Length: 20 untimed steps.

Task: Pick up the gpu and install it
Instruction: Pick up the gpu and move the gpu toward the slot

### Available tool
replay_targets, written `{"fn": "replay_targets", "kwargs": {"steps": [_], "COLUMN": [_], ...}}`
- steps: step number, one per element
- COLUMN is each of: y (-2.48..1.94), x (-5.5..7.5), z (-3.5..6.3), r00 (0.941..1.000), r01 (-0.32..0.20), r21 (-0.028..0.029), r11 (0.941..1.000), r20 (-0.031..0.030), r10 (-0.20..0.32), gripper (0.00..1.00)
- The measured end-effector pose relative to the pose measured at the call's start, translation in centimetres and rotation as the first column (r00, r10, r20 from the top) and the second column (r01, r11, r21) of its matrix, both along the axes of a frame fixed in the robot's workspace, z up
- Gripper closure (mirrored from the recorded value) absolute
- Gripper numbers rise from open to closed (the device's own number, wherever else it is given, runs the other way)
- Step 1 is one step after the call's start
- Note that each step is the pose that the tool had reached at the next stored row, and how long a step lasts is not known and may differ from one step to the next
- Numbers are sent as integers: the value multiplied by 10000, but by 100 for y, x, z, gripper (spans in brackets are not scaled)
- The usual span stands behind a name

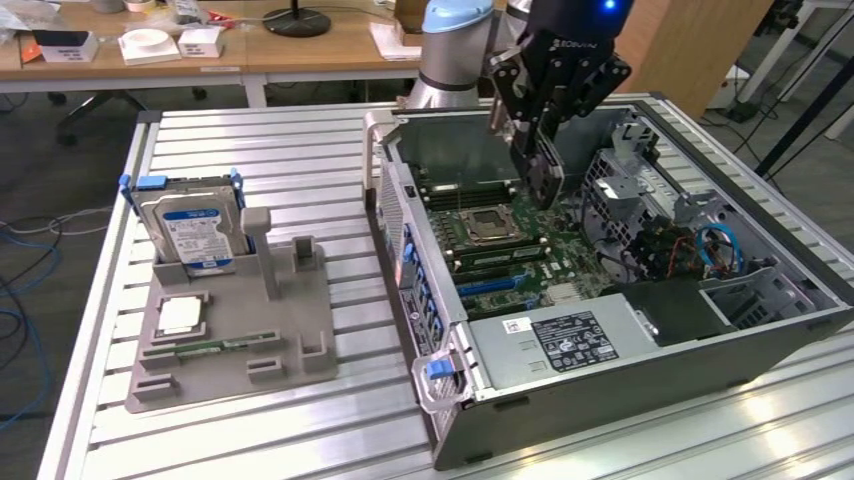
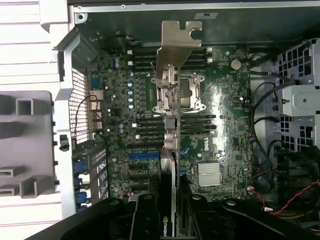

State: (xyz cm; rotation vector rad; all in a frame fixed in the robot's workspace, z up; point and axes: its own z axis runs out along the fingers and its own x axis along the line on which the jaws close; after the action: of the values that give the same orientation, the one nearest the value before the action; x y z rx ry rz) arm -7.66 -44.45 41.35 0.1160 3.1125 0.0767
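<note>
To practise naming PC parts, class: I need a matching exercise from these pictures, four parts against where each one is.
1 gpu
2 hard drive
3 memory stick
4 CPU socket

A flat on the holder
B on the motherboard
C in the tool
D upright in the holder

Pairs: 1-C, 2-D, 3-A, 4-B

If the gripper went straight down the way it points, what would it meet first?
Probably the motherboard near the CPU socket, with the held gpu touching before the gripper; depth is unclear.
</note>
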Motion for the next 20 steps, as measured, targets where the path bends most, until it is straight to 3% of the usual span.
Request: {"fn": "replay_targets", "kwargs": {"steps": [20], "y": [1], "x": [197], "z": [0], "r00": [10000], "r01": [-1], "r21": [-1], "r11": [10000], "r20": [0], "r10": [1], "gripper": [74]}}
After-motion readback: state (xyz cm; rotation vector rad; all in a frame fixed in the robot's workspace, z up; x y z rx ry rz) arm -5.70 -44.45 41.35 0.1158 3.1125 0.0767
